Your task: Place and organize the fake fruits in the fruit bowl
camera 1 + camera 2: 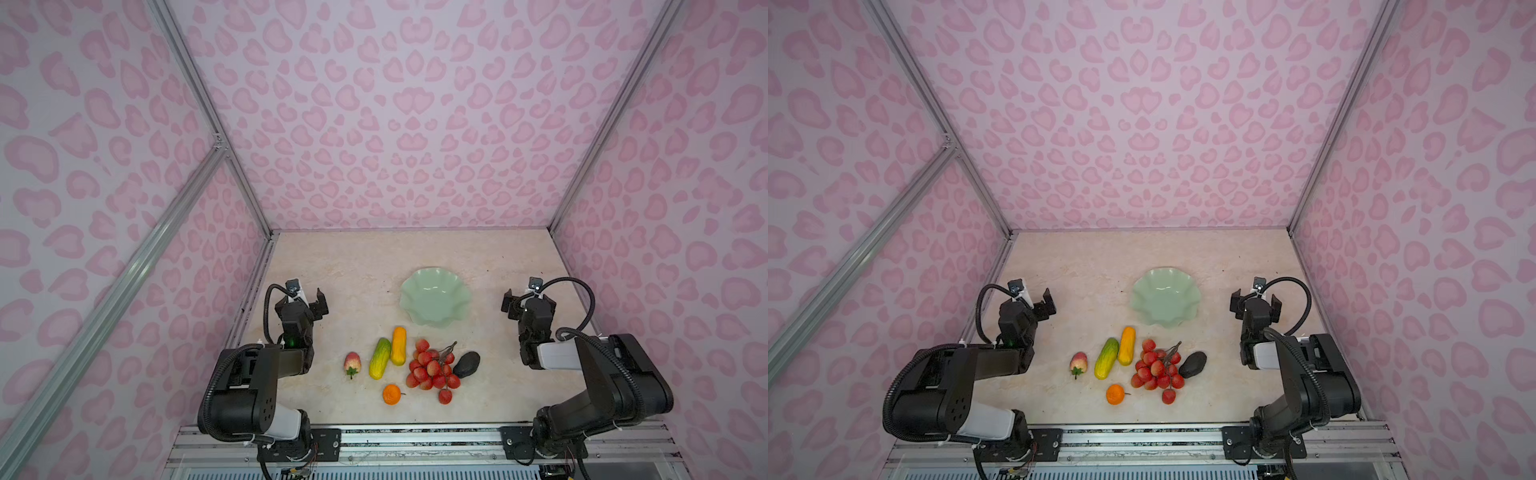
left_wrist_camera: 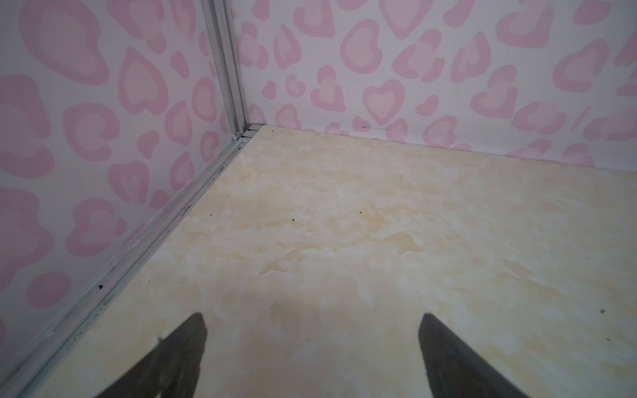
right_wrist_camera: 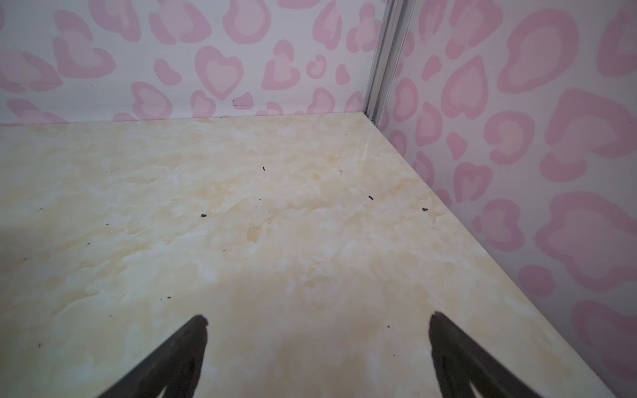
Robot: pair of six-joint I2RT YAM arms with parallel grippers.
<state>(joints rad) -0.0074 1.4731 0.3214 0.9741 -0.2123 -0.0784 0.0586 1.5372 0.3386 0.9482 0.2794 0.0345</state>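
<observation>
Six fake fruits (image 1: 432, 370) at six o'clock from fruit bowl (image 1: 434, 297), none inside. Left gripper (image 2: 312, 317), right gripper (image 1: 529, 302) spread, empty. Risks rolling round orange (image 1: 392, 394) away on off-centre pinch.

The cream marbled surface (image 1: 332, 270) bears the mint fruit bowl (image 1: 415, 291); nearer lie strawberry (image 1: 352, 363), green oblong (image 1: 380, 358), orange oblong (image 1: 398, 345), red-ball bunch (image 1: 430, 368), avocado (image 1: 466, 364), round orange (image 1: 392, 394).

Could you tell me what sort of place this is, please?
Probably a robot test booth, not a home: pink heart-print walls on aluminium framing box in a marble-look tabletop, and the left arm and right arm are bolted to a metal rail.
</observation>
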